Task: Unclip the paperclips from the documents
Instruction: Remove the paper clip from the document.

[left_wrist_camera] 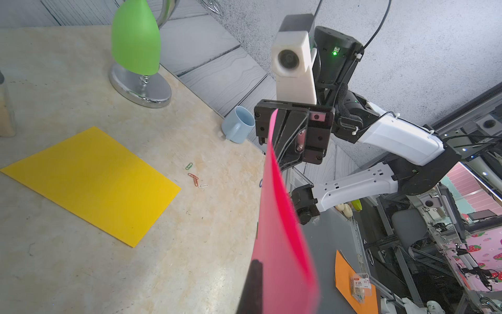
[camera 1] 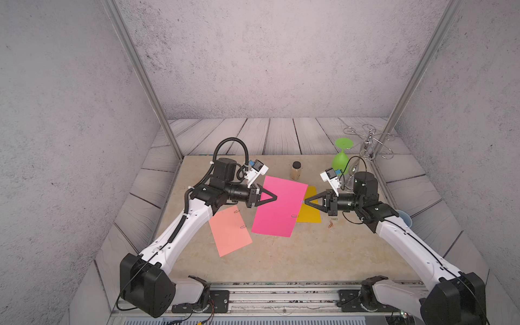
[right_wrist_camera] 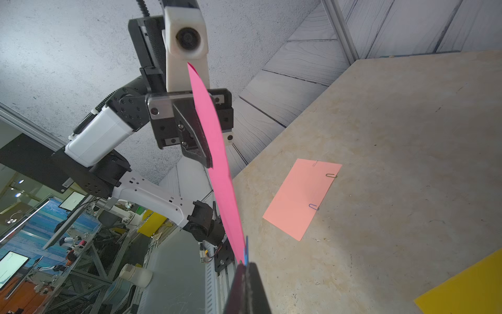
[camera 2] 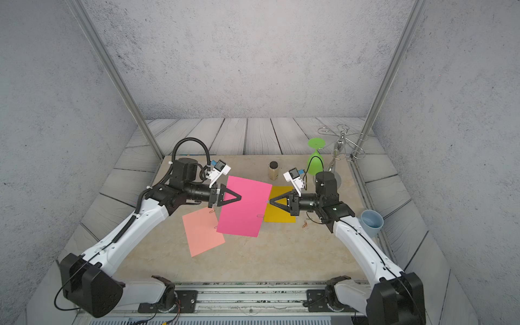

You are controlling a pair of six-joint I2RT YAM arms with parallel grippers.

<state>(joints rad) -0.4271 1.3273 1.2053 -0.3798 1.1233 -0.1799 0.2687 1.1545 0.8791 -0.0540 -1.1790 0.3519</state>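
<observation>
Right wrist view: left gripper (right_wrist_camera: 210,161) pinches the flimsy magenta paper sheet (right_wrist_camera: 206,108); right gripper (right_wrist_camera: 245,267), lower centre, nips the tiny, slippery blue wire paperclip (right_wrist_camera: 246,248) by its protruding loop.

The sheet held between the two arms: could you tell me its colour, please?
The sheet is plain magenta pink, clearest in a top view.
</observation>
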